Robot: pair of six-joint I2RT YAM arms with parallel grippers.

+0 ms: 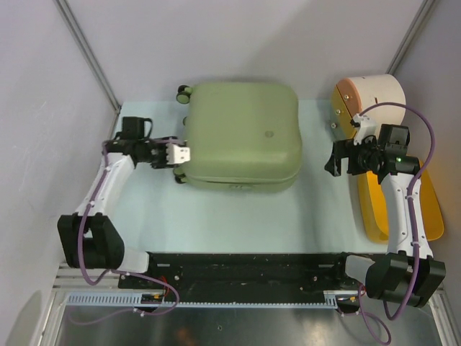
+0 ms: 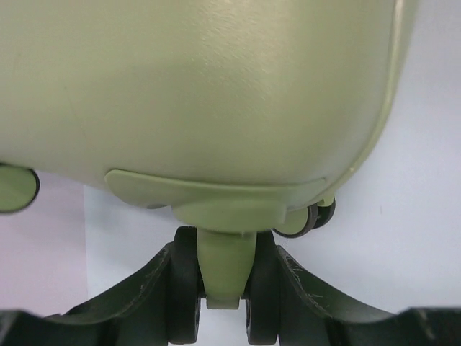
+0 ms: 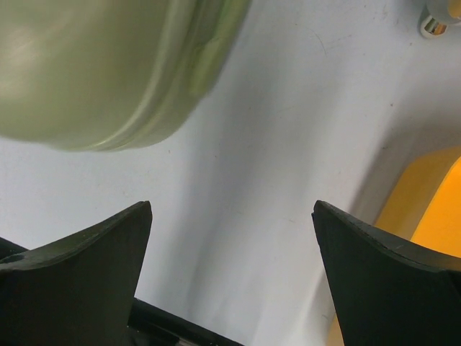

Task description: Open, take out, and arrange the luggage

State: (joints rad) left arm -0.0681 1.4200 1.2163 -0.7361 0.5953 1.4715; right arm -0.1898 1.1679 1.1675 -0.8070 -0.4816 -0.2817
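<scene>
The luggage (image 1: 241, 133), a pale sage-green hard-shell suitcase, lies flat and closed at the back middle of the table. My left gripper (image 1: 189, 154) is at its left side, shut on one of its castors (image 2: 225, 270). In the left wrist view the black fingers (image 2: 155, 288) press on the two black wheels either side of the green fork, and the shell (image 2: 202, 86) fills the top. My right gripper (image 1: 333, 160) hangs open just right of the suitcase. Between its fingertips (image 3: 232, 209) there is only table, and a suitcase corner (image 3: 86, 65) shows at upper left.
A cream cylindrical drum (image 1: 374, 94) lies at the back right. A yellow plastic basket (image 1: 371, 209) sits along the right edge under the right arm, its rim (image 3: 425, 202) showing in the right wrist view. Other castors (image 1: 184, 92) jut out at the suitcase's left corners. Pale table (image 1: 238, 216) lies in front.
</scene>
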